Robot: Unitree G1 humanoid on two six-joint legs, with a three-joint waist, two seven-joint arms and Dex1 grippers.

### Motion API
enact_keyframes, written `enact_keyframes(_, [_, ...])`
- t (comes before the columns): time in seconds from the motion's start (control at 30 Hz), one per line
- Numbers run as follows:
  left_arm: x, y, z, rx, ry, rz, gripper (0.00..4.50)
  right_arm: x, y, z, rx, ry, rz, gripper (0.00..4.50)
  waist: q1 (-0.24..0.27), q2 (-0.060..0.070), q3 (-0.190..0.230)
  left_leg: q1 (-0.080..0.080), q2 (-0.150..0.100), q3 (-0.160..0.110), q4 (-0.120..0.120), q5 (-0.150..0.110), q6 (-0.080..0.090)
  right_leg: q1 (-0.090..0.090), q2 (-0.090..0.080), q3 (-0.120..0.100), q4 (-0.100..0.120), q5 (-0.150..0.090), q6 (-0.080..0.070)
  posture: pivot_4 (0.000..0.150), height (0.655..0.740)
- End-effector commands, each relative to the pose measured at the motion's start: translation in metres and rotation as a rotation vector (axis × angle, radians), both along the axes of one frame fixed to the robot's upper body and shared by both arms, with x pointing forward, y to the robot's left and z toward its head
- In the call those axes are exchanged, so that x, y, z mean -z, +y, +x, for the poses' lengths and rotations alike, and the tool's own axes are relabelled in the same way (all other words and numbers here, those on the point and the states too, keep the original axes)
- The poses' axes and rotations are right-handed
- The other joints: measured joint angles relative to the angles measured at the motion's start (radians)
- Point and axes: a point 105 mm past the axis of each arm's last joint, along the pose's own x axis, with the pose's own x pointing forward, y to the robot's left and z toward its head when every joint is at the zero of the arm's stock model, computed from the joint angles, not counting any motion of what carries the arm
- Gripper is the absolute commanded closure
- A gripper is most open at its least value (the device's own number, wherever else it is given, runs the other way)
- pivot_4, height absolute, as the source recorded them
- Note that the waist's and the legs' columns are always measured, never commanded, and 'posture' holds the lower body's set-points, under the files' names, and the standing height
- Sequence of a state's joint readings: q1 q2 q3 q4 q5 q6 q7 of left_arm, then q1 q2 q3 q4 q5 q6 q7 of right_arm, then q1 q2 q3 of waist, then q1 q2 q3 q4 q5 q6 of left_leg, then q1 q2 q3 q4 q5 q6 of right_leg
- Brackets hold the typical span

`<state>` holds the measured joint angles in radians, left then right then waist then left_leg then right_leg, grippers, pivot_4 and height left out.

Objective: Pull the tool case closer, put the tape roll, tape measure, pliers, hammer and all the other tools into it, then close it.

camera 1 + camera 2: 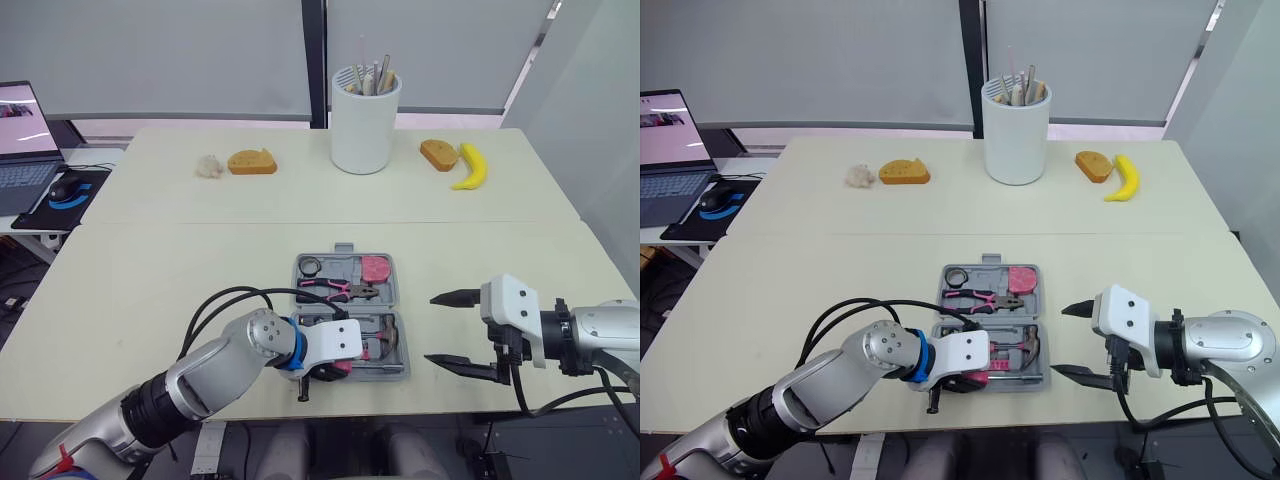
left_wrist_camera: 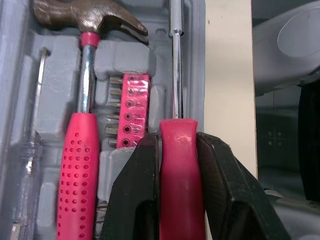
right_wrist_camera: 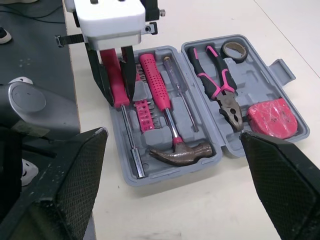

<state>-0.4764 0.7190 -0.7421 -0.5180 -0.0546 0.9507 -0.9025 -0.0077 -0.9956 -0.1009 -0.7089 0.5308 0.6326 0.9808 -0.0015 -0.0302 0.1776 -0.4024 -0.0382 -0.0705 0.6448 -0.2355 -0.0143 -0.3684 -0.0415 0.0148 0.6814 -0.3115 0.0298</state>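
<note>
Tool case (image 1: 337,268) lies open near the front edge of the table (image 1: 150,300), between our two arms. Head views: the far half holds the tape roll (image 1: 311,265), pink tape measure (image 1: 375,268) and pliers (image 1: 340,290). Our left gripper (image 2: 178,145) is down over the left end of the near half. Our right gripper (image 1: 432,328) hangs just beside the case's right side, clear of it, fingers spread wide with nothing between them. Left wrist view: both fingers are pressed against the red-handled driver (image 2: 178,175), pinching its grip, and its steel shaft runs along the outermost groove by the case wall. Next groove over sits the bit rack (image 2: 130,110), then the hammer (image 2: 82,125), then a clear-handled screwdriver (image 2: 30,150), all seated in the moulded tray. Right wrist view: both halves of the case lie flat and open, hinge in the middle. We see the left gripper clamped on the driver's handle at the outer row, with the hammer head at the opposite end.
</note>
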Motion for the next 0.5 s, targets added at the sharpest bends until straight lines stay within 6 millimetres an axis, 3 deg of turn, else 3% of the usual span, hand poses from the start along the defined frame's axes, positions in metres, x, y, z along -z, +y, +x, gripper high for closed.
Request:
enact_keyframes(0.03, [-0.0037,-0.0042,-0.0022,0.019,-0.019,-0.008,3.77,-0.0102,0.0021,-0.0039,-0.015,-0.04,0.0,0.0,0.0,0.0,0.0,0.0,0.0,0.0,0.0,0.0,0.0,0.0,0.0,0.0,0.0,0.0,0.0,0.15,0.74])
enact_keyframes(0.47, [0.0048,-0.0057,-0.004,0.032,-0.02,-0.01,3.77,-0.0107,0.0013,-0.0047,-0.013,-0.042,-0.003,0.0,0.001,0.0,0.0,0.0,0.0,0.0,0.0,0.0,0.0,0.0,0.0,0.0,0.0,0.0,0.0,0.15,0.74])
enact_keyframes(0.5, [0.0048,-0.0062,-0.0036,0.036,-0.025,-0.014,3.42,-0.0107,0.0013,-0.0048,-0.014,-0.041,-0.003,0.0,0.001,0.0,0.0,0.0,0.0,0.0,0.0,0.0,0.0,0.0,0.0,0.0,0.0,0.0,0.0,0.15,0.74])
